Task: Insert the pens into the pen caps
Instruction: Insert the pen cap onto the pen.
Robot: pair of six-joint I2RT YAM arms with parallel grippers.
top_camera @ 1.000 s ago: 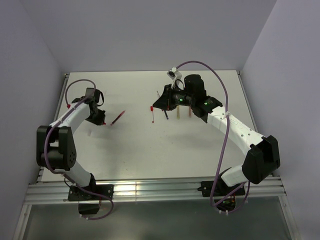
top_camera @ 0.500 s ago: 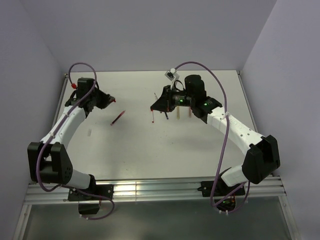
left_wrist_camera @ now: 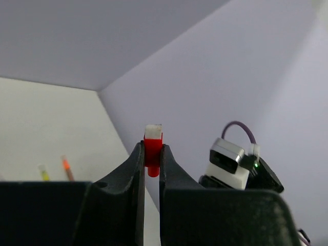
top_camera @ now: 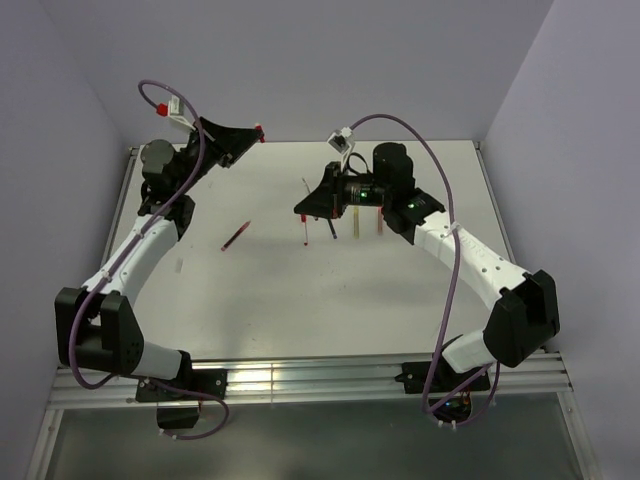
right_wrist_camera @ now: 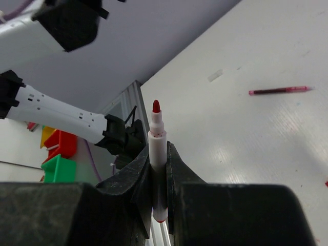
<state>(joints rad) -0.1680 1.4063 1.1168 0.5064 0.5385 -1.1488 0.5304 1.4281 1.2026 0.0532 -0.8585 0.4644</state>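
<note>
Item: left claw [top_camera: 252, 134], lifted well above the white tabletop [top_camera: 300, 300] at its far left, against the back wall; its two black fingers [left_wrist_camera: 136, 166] are clamped on a short tubular red pen cap [left_wrist_camera: 152, 152] with a pale end, which stands upright between the tips and pokes out above and below them. Item: right claw [right_wrist_camera: 158, 154], over the far middle of the tabletop and pointing left, closed on a white-barrelled pen [right_wrist_camera: 157, 138] with a red felt tip; the tip stands above the fingers and the lower end shows just below them. The red pen cap and the white-barrelled pen are well apart, each in its own claw, neither touching the tabletop. Item: slim dark red pen [top_camera: 235, 235], lying flat and diagonal on the tabletop between the two arms, alone. Item: thin red-ended pen [top_camera: 303, 232], thin black pen [top_camera: 331, 229] and thin olive-yellow pen [top_camera: 353, 226], lying near one another on the tabletop just below the right claw in the overhead view, partly hidden by it. Item: small pale clear cap [top_camera: 178, 265], lying on the tabletop beside the left arm's forearm, apart from every pen. Item: thick purple cable [top_camera: 445, 250], running along the right arm.
</note>
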